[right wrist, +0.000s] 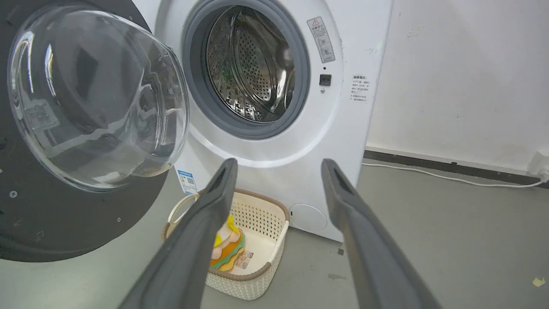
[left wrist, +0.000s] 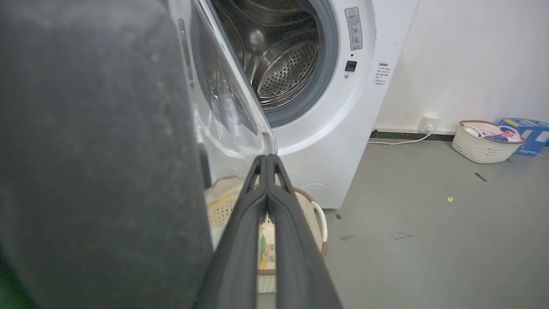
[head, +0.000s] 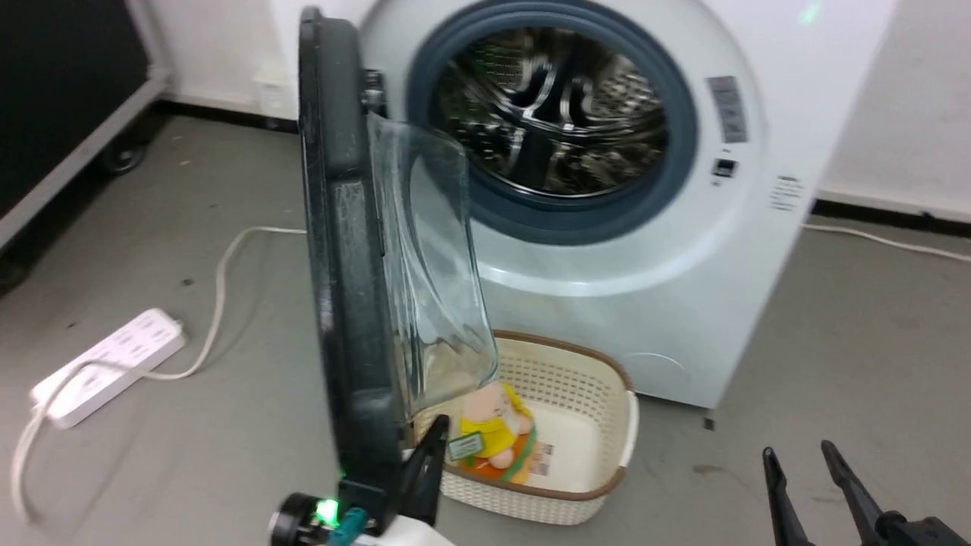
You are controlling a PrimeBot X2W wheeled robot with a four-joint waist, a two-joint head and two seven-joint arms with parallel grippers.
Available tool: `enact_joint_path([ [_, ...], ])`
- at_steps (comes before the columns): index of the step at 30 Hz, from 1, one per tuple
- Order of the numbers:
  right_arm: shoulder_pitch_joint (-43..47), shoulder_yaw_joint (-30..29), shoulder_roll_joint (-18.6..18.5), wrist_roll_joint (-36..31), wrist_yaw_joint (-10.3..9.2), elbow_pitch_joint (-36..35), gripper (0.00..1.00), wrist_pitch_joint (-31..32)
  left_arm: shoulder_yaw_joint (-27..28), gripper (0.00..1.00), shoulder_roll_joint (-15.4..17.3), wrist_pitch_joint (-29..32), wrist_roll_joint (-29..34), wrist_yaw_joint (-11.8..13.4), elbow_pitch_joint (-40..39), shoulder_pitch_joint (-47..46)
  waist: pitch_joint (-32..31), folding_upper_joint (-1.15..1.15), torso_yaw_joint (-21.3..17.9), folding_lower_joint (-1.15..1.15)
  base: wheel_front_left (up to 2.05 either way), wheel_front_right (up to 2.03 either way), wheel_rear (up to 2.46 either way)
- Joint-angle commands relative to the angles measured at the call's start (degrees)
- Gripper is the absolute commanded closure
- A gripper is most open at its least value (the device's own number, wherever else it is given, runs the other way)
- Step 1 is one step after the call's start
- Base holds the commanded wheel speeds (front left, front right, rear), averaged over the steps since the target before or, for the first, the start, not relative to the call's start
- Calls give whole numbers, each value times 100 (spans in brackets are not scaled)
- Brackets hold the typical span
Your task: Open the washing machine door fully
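Note:
The washing machine door (head: 341, 265) stands swung out from the white machine (head: 683, 303), edge-on in the head view, its clear glass bowl (head: 432, 273) bulging right. My left gripper (head: 438, 426) is shut with nothing between its fingers, low on the door's inner side, just right of the black rim. In the left wrist view the rim (left wrist: 85, 150) is a dark blur and my left gripper (left wrist: 266, 159) has its tips at the glass bowl's (left wrist: 223, 107) lower edge. My right gripper (head: 798, 453) hangs open at the lower right, apart from the door (right wrist: 64, 214).
The grey-ringed steel drum opening (head: 554, 114) is uncovered. A cream basket (head: 531, 504) holding a plush toy (head: 493, 432) sits under the door. A power strip (head: 106, 364) with its cable lies on the left floor, near a black wheeled case (head: 61, 98). Another basket (left wrist: 484, 143) stands by the wall.

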Motion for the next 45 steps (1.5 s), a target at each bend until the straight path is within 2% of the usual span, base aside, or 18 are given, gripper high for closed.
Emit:
enact_joint_path([
  [1, 7, 8, 20, 41, -3, 13, 0, -25, 91, 100, 94, -38, -37, 46, -3, -71, -41, 0, 327, 0, 0, 0, 0],
  [9, 1, 199, 20, 62, -3, 61, 0, -25, 299, 100, 230, -59, -128, 153, -137, -61, -20, 0, 1093, 0, 0, 0, 0],
  [16, -10, 359, 20, -46, -3, 106, 0, -25, 632, 100, 470, -64, -257, 246, -128, -219, 169, 0, 1417, 0, 0, 0, 0],
  [31, -339, 310, 19, -635, -3, -11, 0, -25, 1840, 100, 1245, -82, -853, 243, 375, -1178, 1368, 0, 1336, 0, 0, 0, 0],
  [32, -393, 281, 2, -687, -3, -10, 0, -25, 2043, 100, 1431, -85, -900, 241, 591, -1386, 1517, 0, 1313, 0, 0, 0, 0],
  [36, -471, 266, -36, -735, -3, -21, 0, -19, 2301, 100, 1620, -88, -1007, 182, 934, -1692, 1685, 0, 1275, 0, 0, 0, 0],
  [37, -513, 253, -77, -754, -3, -53, 0, 5, 2487, 100, 1764, -89, -1080, 126, 1160, -1890, 1831, 0, 1245, 0, 0, 0, 0],
  [45, -624, 209, -174, -778, -3, -136, 0, 93, 2745, 100, 1976, -90, -938, -107, 1727, -2381, 2041, 0, 1206, 0, 0, 0, 0],
])
